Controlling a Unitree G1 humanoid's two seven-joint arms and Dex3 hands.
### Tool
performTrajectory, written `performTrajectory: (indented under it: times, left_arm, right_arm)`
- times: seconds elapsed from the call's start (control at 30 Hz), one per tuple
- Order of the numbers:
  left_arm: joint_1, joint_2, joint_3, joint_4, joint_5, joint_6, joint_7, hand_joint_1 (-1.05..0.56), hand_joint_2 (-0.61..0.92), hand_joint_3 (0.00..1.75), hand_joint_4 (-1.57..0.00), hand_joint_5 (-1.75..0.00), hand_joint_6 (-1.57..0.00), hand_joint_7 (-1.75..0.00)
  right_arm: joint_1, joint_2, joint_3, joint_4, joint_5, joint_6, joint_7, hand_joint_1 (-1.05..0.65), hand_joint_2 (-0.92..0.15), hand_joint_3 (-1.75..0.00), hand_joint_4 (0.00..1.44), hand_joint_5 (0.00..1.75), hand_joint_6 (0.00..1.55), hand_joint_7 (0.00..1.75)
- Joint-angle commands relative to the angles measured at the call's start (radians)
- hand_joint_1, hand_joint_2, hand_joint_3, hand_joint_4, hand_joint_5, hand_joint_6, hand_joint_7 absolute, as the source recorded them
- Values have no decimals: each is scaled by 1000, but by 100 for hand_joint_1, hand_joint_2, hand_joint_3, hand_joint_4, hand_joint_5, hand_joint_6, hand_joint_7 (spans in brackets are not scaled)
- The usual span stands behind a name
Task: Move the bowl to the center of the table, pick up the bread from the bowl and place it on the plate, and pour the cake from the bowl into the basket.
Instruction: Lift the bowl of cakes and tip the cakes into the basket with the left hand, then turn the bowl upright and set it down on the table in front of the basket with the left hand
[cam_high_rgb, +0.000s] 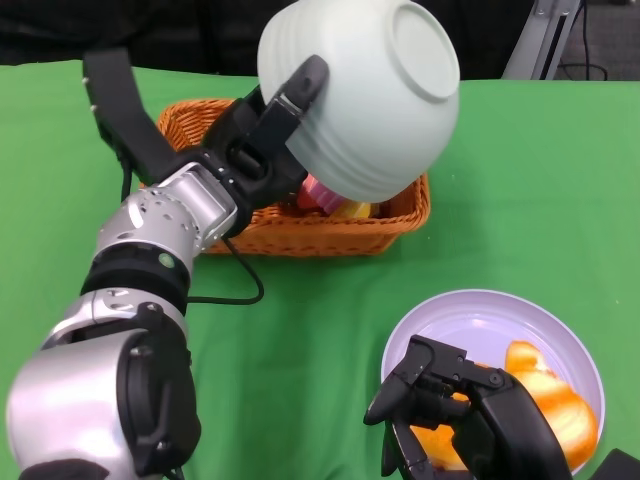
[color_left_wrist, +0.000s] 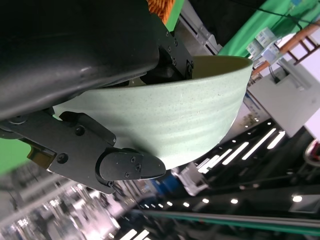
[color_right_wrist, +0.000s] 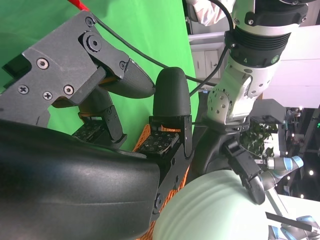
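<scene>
Left hand (cam_high_rgb: 262, 135) gripping bowl (cam_high_rgb: 365, 95) by rim, tipping it upside down above basket (cam_high_rgb: 395, 222) so cake (cam_high_rgb: 330, 200) is dropping in beneath hand. Right hand (cam_high_rgb: 455, 415) hanging loosely curled, holding nothing, over plate (cam_high_rgb: 450, 315) with bread (cam_high_rgb: 545, 395) under it.

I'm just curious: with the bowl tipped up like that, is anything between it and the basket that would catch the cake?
Nothing visible. The left hand holds the bowl tipped directly over the basket, and something pink and yellow already lies inside the basket.
</scene>
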Motion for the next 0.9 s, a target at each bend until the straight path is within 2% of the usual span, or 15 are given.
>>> performTrajectory:
  times: [0.03, 0.1, 0.2, 0.4, 0.53, 0.6, 0.73, 0.9]
  left_arm:
    - [-45, 23, 34, 10, -35, 16, 8, -21, 88, 55, -76, -175, -70, -155]
    - [-47, 25, 42, 11, -35, 19, 6, -24, 91, 45, -76, -175, -70, -157]
    - [-49, 27, 27, -5, -24, 26, -25, -23, 92, 43, -75, -175, -69, -157]
    - [-40, 45, -109, -136, 62, 10, -121, -18, 91, 54, -68, -175, -64, -156]
    - [-19, 58, -160, -237, 74, -8, -169, -18, 85, 65, -68, -175, -71, -148]
    - [-2, 75, -214, -293, 116, -67, -216, -19, 85, 66, -67, -175, -71, -147]
    - [40, 103, -298, -413, 187, -160, -258, -22, 84, 61, -69, -175, -78, -135]
    - [127, 134, -401, -593, 274, -306, -293, -26, 86, 56, -66, -175, -66, -151]
  right_arm:
    - [3, -4, -5, 1, 2, -14, -3, -5, -43, -133, 81, 165, 75, 135]
    - [4, -4, -5, -2, 3, -8, -2, -5, -43, -133, 81, 164, 75, 135]
    - [2, -5, -5, -5, 7, -3, 1, -5, -43, -133, 81, 164, 75, 135]
    - [0, 2, -4, 3, 4, -9, -4, -6, -43, -131, 82, 163, 76, 135]
    - [-5, -1, -6, 8, 5, -13, 0, -7, -44, -130, 81, 164, 76, 134]
    - [-3, 0, -6, 6, 4, -10, -2, -7, -44, -130, 81, 164, 76, 134]
    - [-3, 2, -5, 11, 1, -24, -5, -5, -44, -131, 82, 164, 76, 133]
    - [-7, 3, -4, 22, 2, -49, -4, -5, -44, -134, 83, 164, 76, 134]
